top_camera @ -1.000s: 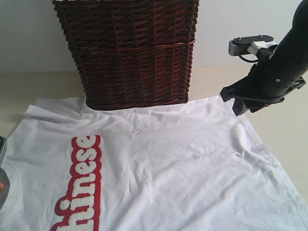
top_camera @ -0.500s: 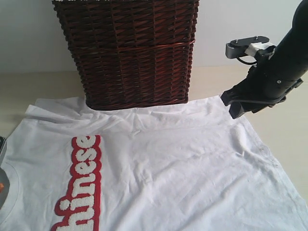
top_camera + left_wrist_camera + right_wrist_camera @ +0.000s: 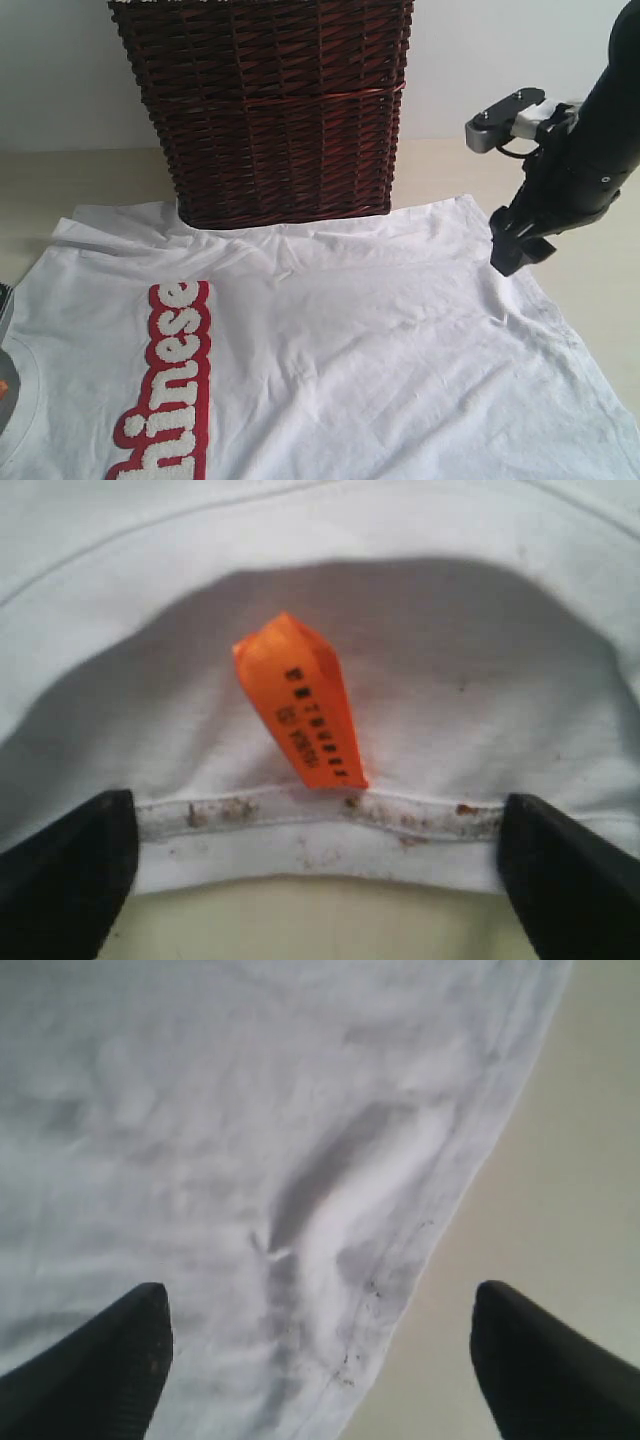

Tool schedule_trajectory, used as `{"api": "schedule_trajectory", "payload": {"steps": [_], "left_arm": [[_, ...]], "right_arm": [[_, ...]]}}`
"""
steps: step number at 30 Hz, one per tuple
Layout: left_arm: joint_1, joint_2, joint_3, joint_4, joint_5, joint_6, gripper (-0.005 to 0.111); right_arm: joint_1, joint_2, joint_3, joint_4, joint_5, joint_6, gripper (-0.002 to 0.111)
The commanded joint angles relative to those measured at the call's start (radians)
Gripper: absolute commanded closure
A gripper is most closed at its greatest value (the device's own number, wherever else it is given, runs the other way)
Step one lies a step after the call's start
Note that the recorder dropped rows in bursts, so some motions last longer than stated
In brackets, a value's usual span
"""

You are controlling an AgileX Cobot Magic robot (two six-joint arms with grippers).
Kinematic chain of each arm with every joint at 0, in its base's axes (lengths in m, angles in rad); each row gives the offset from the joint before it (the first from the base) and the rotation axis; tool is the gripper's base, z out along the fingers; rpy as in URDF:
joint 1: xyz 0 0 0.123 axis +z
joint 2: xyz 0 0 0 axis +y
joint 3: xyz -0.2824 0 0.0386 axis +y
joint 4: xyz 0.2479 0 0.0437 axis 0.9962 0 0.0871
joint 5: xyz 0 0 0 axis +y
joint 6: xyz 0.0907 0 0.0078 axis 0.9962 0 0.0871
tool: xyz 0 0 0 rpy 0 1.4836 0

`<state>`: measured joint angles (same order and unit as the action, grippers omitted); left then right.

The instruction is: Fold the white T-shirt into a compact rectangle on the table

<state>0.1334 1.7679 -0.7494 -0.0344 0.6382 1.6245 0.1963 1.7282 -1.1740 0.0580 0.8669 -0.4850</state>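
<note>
Your right gripper [image 3: 512, 255] has swung down since a second ago. It was slanting down beside the far right corner of the white T-shirt [image 3: 380, 340], and it now points steeply down over the shirt's right edge. The shirt itself has not shifted.

You'll find the shirt spread open and mostly flat on the table [image 3: 70, 180], with light wrinkles across it. Its red-outlined lettering [image 3: 165, 390] runs along the near left part in the exterior view. The far edge reaches the foot of the wicker basket [image 3: 270, 110]; you cannot tell whether the cloth goes under it.

From the right wrist you see a short raised ridge [image 3: 360, 1200] of cloth just inside the hem [image 3: 445, 1195], with bare table beyond the hem. The two black fingertips [image 3: 100, 1360] stand wide apart on either side of that ridge, and nothing is caught between them. That hand is open and holds nothing.

Your left gripper [image 3: 320, 870] is open too, with its tips spread wide. Between them lies the collar [image 3: 320, 815], its seam flecked with small brown specks. An orange tag [image 3: 300, 705] with black print stands up from the collar's inner side, and a strip of table shows past the collar edge. Neither tip grips the cloth.
</note>
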Motion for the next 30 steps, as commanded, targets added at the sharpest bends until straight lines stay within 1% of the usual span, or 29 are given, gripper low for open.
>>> {"api": "schedule_trajectory", "payload": {"steps": [1, 3, 5, 9, 10, 12, 15, 19, 26, 30], "left_arm": [[0.007, 0.024, 0.005, 0.055, -0.094, 0.018, 0.013], [0.007, 0.024, 0.005, 0.055, -0.094, 0.018, 0.013], [0.007, 0.024, 0.005, 0.055, -0.094, 0.018, 0.013], [0.007, 0.024, 0.005, 0.055, -0.094, 0.018, 0.013], [0.007, 0.024, 0.005, 0.055, -0.094, 0.018, 0.013], [0.007, 0.024, 0.005, 0.055, -0.096, 0.018, 0.013], [0.007, 0.024, 0.005, 0.055, -0.096, 0.018, 0.013], [0.007, 0.024, 0.005, 0.055, -0.096, 0.018, 0.013], [0.007, 0.024, 0.005, 0.055, -0.096, 0.018, 0.013], [0.007, 0.024, 0.005, 0.055, -0.096, 0.018, 0.013]], "right_arm": [[0.001, -0.003, -0.001, -0.014, 0.084, -0.179, 0.03], [0.001, -0.001, -0.001, -0.023, 0.123, -0.243, 0.029], [0.001, 0.001, -0.001, -0.05, 0.135, -0.259, 0.024], [0.001, 0.009, 0.014, -0.065, 0.133, -0.328, 0.006], [0.001, 0.009, 0.025, -0.065, 0.133, -0.363, 0.003], [0.001, 0.019, 0.051, -0.071, 0.137, -0.425, 0.003], [0.001, 0.03, 0.092, -0.151, 0.129, -0.49, 0.003], [0.001, 0.044, 0.116, -0.206, 0.058, -0.516, 0.003], [0.001, 0.099, 0.116, -0.218, -0.031, -0.673, 0.003], [0.001, 0.171, 0.116, -0.25, -0.146, -0.686, 0.003]]}}
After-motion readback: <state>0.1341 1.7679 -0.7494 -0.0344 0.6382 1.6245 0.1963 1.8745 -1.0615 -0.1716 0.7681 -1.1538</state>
